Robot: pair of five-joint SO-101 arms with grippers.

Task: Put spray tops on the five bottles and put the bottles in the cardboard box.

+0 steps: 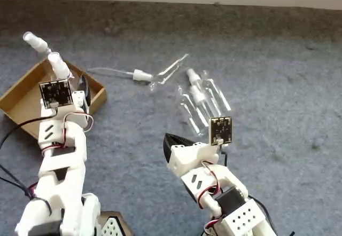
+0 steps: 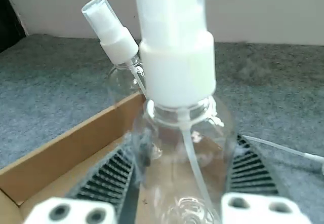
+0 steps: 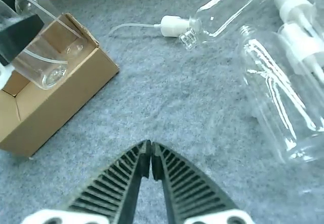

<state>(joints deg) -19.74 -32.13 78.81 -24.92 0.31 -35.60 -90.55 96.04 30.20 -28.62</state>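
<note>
Two bottles are at the cardboard box (image 1: 20, 100), which lies open-side up near the left edge of the table (image 1: 278, 60). The left gripper (image 2: 182, 153) hangs over the box, and its jaws are clenched on the clear body of one bottle (image 3: 45, 57). This bottle is tilted and its base is over the box's right-hand corner; I cannot tell whether it touches the cardboard. A white spray top (image 2: 174, 57) is seated on its neck, and the dip tube runs down inside. Just beyond it, by the box's far corner, a second bottle (image 2: 117, 46) leans with its own spray top on.

Right of the box, about mid-table, a loose spray top (image 1: 142, 76) lies on its side with its thin tube trailing toward the box. Its head almost meets the open neck of an uncapped bottle (image 1: 170, 70), which lies slanting toward the far edge.

Farther right, a cluster of clear bottles (image 1: 206, 100) lies side by side with two white spray tops among them; I cannot tell whether those tops are seated.

The right gripper (image 3: 151, 163) is nearer the front edge, between the box and the cluster and apart from both. Its dark ribbed jaws are pressed together with nothing between them.
</note>
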